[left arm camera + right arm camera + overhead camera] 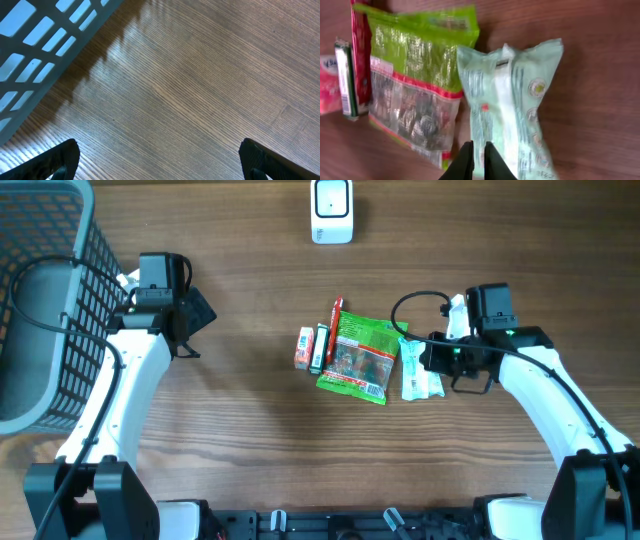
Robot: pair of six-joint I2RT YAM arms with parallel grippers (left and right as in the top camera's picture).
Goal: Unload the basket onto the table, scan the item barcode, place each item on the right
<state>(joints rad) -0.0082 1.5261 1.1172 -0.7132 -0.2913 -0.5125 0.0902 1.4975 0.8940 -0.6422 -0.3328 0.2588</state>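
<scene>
Overhead: right claw [427,360] at pale pouch's [414,378] edge, pouch touching green bag [358,358].

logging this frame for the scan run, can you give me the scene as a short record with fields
scanner: white unit, top centre of the overhead view, apart from the items
items: green bag, pale green packet, red stick, dark green stick and pink pack, lying together mid-scene
left gripper: open, holding nothing, beside the basket
right gripper: fingers almost together at the pale green packet's edge; grip unclear
scan: no item at the scanner yet
</scene>
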